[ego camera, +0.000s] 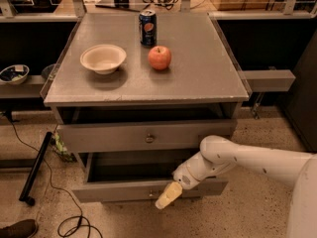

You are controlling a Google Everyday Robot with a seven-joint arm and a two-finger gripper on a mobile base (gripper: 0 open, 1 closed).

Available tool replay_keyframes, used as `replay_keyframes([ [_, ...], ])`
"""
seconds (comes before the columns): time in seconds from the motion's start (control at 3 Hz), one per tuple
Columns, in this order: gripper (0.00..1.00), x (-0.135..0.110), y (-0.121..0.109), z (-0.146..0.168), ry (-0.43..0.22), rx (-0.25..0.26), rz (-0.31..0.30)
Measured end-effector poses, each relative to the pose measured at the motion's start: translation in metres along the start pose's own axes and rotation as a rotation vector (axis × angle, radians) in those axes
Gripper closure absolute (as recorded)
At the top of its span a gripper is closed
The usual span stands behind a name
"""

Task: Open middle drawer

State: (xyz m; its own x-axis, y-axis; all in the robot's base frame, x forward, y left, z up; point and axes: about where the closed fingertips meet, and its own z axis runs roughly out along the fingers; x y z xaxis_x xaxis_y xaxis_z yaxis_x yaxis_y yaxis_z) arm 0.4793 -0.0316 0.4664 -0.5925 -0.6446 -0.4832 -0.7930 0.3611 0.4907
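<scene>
While the one camera view looks down on the grey cabinet (208, 78), my gripper (167, 196) sits at six o'clock in the scene. It is against the front panel of the middle drawer (116, 191), just right of centre, just right of the knob. The knob itself I can make out, and my gripper is not clamped on it, though I cannot tell whether its fingers are apart.

The middle drawer stands pulled out, its dark inside showing below the upper drawer (104, 137), which lies at twelve o'clock from me.

My worry is the hold. If I get only a glancing purchase, a further pull could slip off and leave the drawer partway. A pull slanted toward three o'clock, along my arm, could rack the drawer in its runners. A jerk might also shake the top, where the can (147, 21) stands upright at eleven o'clock from the apple (159, 57). The apple could then roll toward the bowl (103, 58) at nine.
</scene>
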Motion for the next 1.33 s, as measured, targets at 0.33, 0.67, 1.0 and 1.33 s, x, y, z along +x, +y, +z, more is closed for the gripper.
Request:
replay_keyframes([
  [0.33, 0.19, 0.0000, 0.0000, 0.0000, 0.000, 0.000, 0.000],
  [0.67, 0.42, 0.0000, 0.0000, 0.0001, 0.000, 0.000, 0.000],
  [1.0, 0.65, 0.0000, 0.0000, 0.0001, 0.000, 0.000, 0.000],
  [1.33, 0.89, 0.0000, 0.0000, 0.0001, 0.000, 0.000, 0.000],
])
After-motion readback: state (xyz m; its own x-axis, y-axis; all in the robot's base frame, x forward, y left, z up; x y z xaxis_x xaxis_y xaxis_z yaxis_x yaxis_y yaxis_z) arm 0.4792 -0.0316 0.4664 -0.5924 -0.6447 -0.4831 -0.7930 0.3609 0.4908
